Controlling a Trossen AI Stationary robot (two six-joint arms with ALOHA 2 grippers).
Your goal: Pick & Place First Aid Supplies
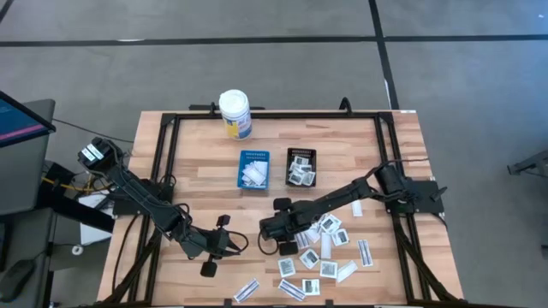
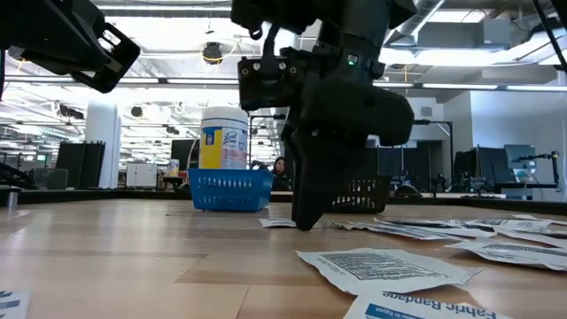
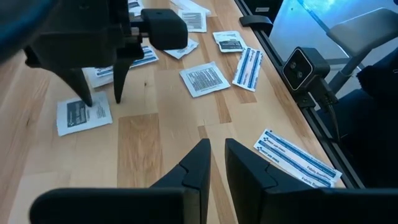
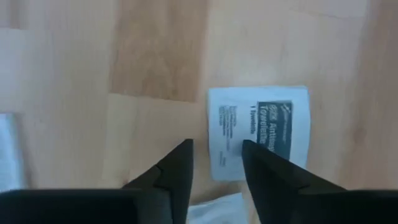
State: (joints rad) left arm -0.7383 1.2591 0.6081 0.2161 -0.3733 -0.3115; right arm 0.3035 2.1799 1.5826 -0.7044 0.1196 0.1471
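High view: two trays [image 1: 253,157] (blue, black), one bottle [image 1: 235,113].

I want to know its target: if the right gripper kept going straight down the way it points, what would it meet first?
Most likely the squarish white packet lying flat on the table; the right gripper stands open right over its edge.
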